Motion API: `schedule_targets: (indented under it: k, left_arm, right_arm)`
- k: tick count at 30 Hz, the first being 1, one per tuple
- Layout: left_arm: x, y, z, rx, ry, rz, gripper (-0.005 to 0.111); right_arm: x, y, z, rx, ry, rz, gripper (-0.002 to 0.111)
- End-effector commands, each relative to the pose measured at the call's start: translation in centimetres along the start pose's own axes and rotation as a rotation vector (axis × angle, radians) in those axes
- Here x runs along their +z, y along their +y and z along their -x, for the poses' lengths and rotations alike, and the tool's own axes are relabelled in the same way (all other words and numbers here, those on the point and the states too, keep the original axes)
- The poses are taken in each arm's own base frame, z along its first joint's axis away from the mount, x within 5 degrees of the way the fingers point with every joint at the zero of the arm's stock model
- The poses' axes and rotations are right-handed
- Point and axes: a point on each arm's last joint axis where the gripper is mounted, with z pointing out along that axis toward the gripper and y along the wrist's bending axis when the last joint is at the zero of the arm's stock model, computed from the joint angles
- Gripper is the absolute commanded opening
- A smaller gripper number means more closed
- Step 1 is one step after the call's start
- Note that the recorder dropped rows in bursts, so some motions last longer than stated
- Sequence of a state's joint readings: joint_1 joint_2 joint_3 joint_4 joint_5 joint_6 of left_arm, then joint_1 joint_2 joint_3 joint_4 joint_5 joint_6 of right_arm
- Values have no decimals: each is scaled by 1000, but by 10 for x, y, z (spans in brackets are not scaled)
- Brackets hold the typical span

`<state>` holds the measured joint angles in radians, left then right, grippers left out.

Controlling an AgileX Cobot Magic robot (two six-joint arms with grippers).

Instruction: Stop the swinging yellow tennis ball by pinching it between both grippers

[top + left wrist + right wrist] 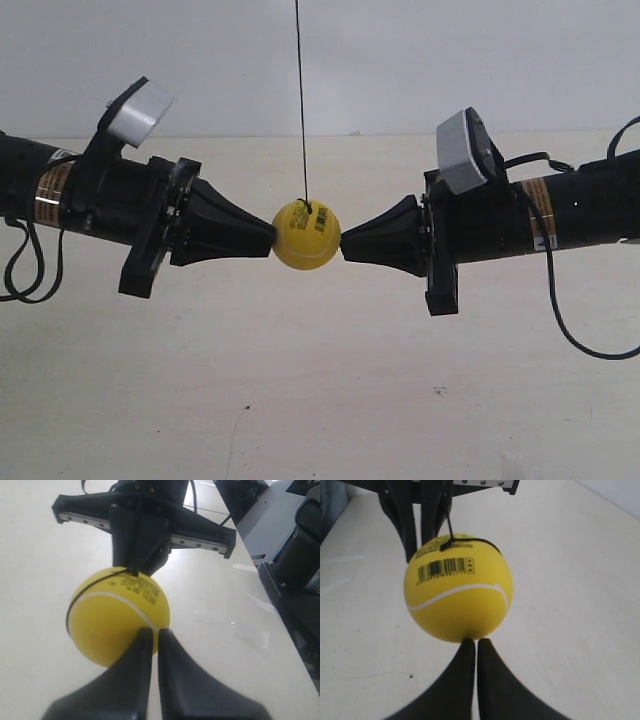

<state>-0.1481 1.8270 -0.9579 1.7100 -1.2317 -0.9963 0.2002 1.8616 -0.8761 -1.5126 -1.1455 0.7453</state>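
While the yellow tennis ball [307,235] hangs on a thin dark string [301,100] above the pale table [320,400], it sits pinched between two black cone tips. In the exterior view, the gripper at the exterior view's left [268,236] touches one side of the ball and the gripper at the exterior view's right [345,243] touches the opposite side. Both cones are roughly level and point at each other. Each arm carries a white-grey camera block [140,110] above the wrist. The arm at that view's left is the left arm, and the one at its right is the right arm.

Left wrist view: the left gripper [152,631] has its fingers closed together with only a hairline slit between them. Nothing is clamped inside; the joined tip presses against the ball, close to the pale seam [125,599]. Right wrist view: the right gripper [475,642] is likewise closed to a slit, its tip meeting the ball on the face with the black barcode [445,568]. The string loops over the ball's top.
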Motion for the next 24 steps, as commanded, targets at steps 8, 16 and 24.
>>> schedule_targets:
  k: [8,16,24]
  left_arm:
    - [-20,11,-4,-23,-12,79,5]
    - [-20,11,-5,-22,-11,78,5]
    - [-20,11,-5,-24,-5,74,5]
  right_arm:
    - [-11,-3,2,6,-28,4,0]
    - [-12,-3,2,9,-33,7,0]
    - [-12,-3,2,14,-33,7,0]
